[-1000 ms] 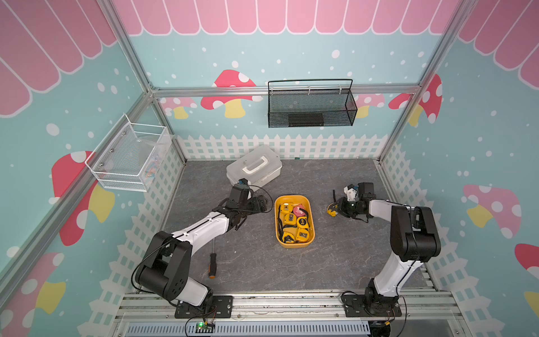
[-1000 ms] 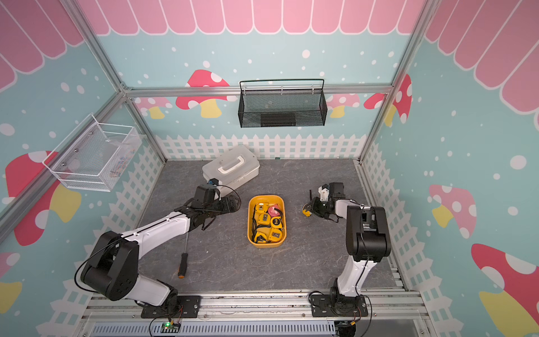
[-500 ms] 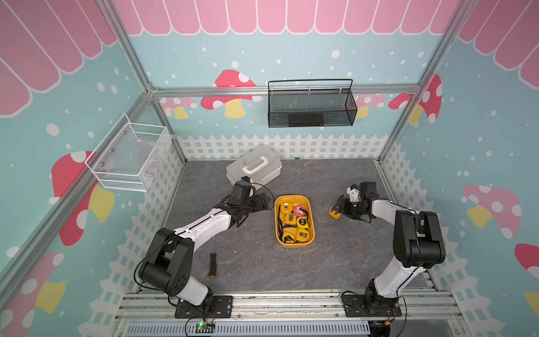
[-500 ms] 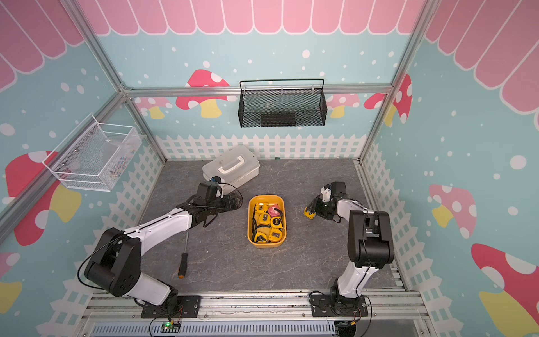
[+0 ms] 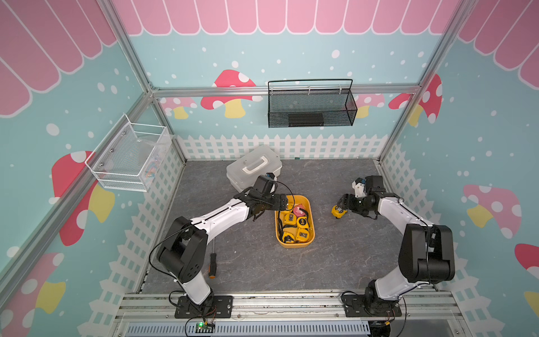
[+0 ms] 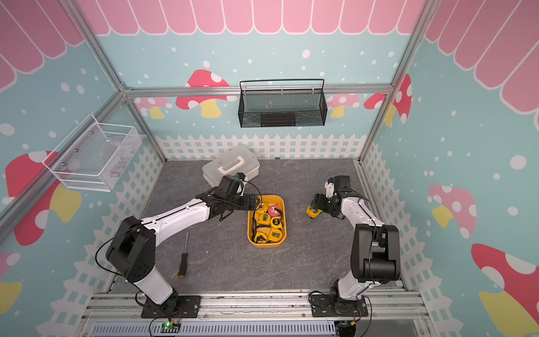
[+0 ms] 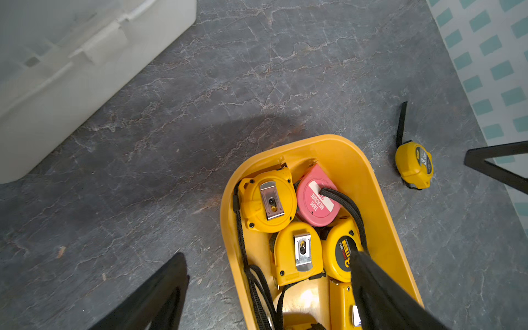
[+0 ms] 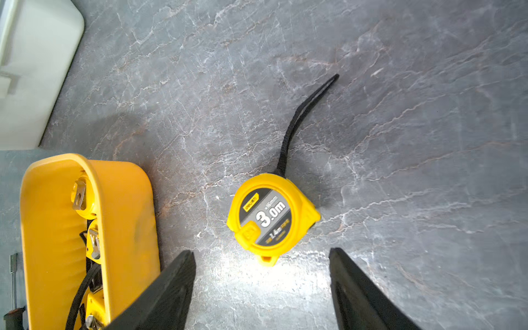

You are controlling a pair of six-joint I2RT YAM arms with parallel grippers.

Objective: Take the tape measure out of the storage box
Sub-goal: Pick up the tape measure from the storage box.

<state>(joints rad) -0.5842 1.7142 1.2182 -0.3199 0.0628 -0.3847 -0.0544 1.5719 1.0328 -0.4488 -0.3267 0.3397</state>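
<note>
Finding: one yellow tape measure [image 8: 268, 217] lies flat on the worktop [image 8: 400, 143], clear of the storage box [image 5: 294, 244] on its right-arm side, strap trailing. The right gripper [image 8: 261, 253] has its fingers spread, holding nothing, just short of it. The left gripper [image 7: 268, 255], fingers spread and empty, straddles the box's wall above the boxed tape measures [image 7: 297, 251]. Judgement: the shells are hard, smooth and dense, so grip across the flat faces. The limp, tangled straps may drag neighbours.

White lidded plastic case [image 7: 71, 71] blurring, running off left wrist picture's edge. Yellow-orange shallow plastic storage box [image 7: 383, 205] getting cropped there too; jaw of left gripper [image 7: 268, 255] covering part of yellow round tape measure [image 7: 334, 257] inside. Black-and-orange-handled screwdriver [image 8: 13, 271] mostly getting cut off in right wrist view.
</note>
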